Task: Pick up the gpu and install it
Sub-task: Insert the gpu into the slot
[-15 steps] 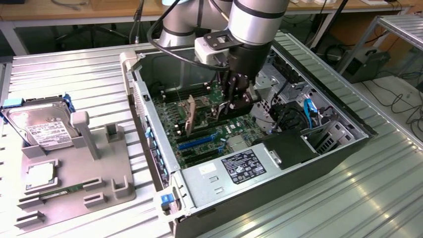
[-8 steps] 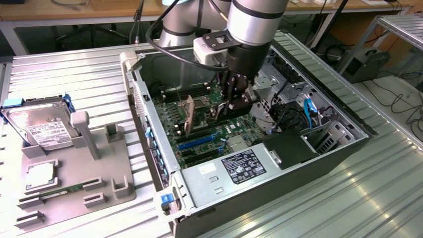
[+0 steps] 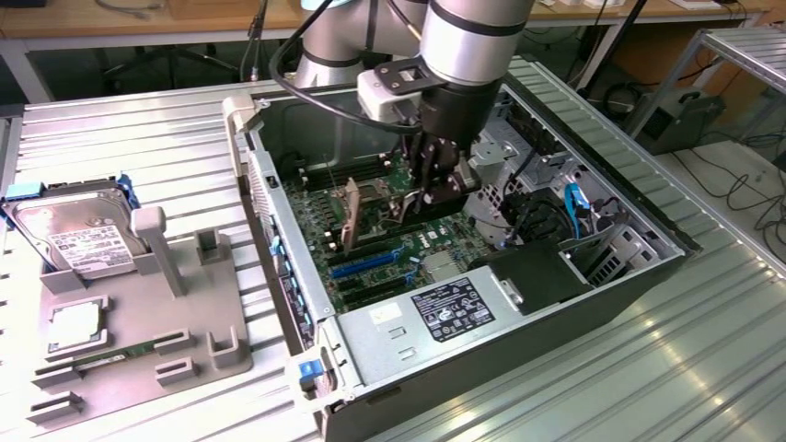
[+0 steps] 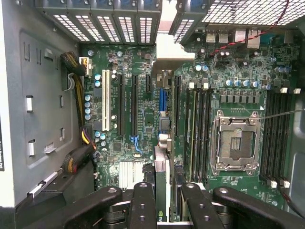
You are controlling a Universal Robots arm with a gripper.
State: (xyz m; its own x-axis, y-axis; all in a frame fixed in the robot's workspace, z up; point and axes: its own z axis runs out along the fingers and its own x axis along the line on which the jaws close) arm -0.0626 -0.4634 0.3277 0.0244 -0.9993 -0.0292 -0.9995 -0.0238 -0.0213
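Currently the gripper (image 3: 433,189) sits inside the open PC case (image 3: 639,267), low over the motherboard (image 3: 368,244), fingers clamped on the gpu (image 4: 162,186). In the wrist view the card runs edge-on between the two inner fingers (image 4: 143,205), held by its top edge so the connector edge faces the board, which is the orientation a slot insertion needs. The silver end bracket (image 4: 167,52) points toward the perforated rear wall of the case, where the bracket openings are. The card hangs roughly parallel to the expansion slots, near the blue slot (image 4: 162,100) and beside the black slots (image 4: 135,102); whether its edge is already touching a slot or just above it cannot be told from these views. Judging by the alignment, the work is at the lowering/seating stage, pick-up done, card not yet visibly seated. The case lies on its side with the panel off, which gives the arm a straight vertical approach. The empty CPU socket (image 4: 237,143) and memory slots (image 4: 200,133) sit to one side of the card, clear of it. The power supply (image 3: 430,318) is at the near end in the exterior view. Outside the case, on the exterior view's left, a grey fixture tray (image 3: 184,322) holds a hard drive (image 3: 74,235) and a green memory stick (image 3: 117,357), both well apart from the gripper and untouched.
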